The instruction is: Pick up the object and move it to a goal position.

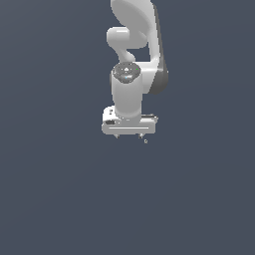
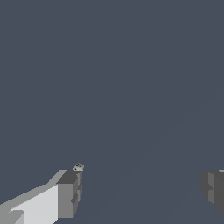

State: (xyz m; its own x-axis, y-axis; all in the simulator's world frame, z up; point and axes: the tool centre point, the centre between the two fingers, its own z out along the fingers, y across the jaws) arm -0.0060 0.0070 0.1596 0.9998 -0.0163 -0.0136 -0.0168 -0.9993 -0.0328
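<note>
My pale grey fingers (image 2: 72, 194) stand wide and empty; the tiny whitish speck object (image 2: 78, 166) lies at one fingertip, outside the gap.

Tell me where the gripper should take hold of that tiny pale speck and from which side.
Judging roughly: the object is too small for any distinct part, so close on its whole body from above. It sits just off one fingertip, not between the open gripper, so recentre first.

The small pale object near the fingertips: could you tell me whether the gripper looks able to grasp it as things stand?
Probably yes: the object lies just beyond one fingertip of the open gripper, nothing blocks it, though the jaws need shifting sideways first.
</note>
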